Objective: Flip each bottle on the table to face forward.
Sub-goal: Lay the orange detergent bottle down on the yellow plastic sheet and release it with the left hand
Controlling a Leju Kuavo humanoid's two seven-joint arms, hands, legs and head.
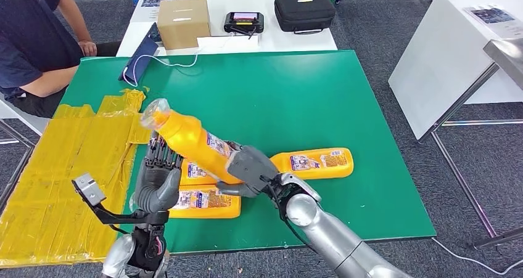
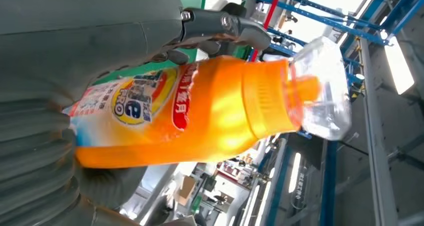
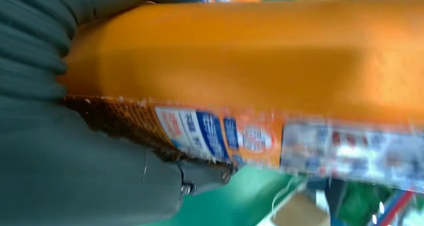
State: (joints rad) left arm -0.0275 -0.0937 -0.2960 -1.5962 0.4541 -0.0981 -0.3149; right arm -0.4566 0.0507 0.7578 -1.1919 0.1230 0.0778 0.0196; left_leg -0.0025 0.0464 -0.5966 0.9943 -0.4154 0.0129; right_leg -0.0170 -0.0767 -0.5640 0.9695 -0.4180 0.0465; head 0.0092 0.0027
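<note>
An orange bottle (image 1: 188, 139) with a clear cap (image 1: 154, 113) is held tilted above the green table (image 1: 296, 93), cap pointing up and to the left. My right hand (image 1: 250, 170) grips its lower body. My left hand (image 1: 159, 179) is open at its upper part, fingers (image 1: 164, 155) behind it; in the left wrist view the bottle (image 2: 200, 116) lies in front of the open palm. Its label (image 3: 240, 136) runs past my right fingers in the right wrist view. A second bottle (image 1: 317, 162) lies flat to the right. Two more bottles (image 1: 206, 204) (image 1: 196, 172) lie under my hands, partly hidden.
A yellow sheet (image 1: 61, 167) covers the table's left part. A person (image 1: 31, 44) sits at the far left corner. A tablet (image 1: 139, 59) with a white cable lies at the back edge. Beyond it are a cardboard box (image 1: 183, 20), a controller (image 1: 243, 22) and a black case (image 1: 304, 10).
</note>
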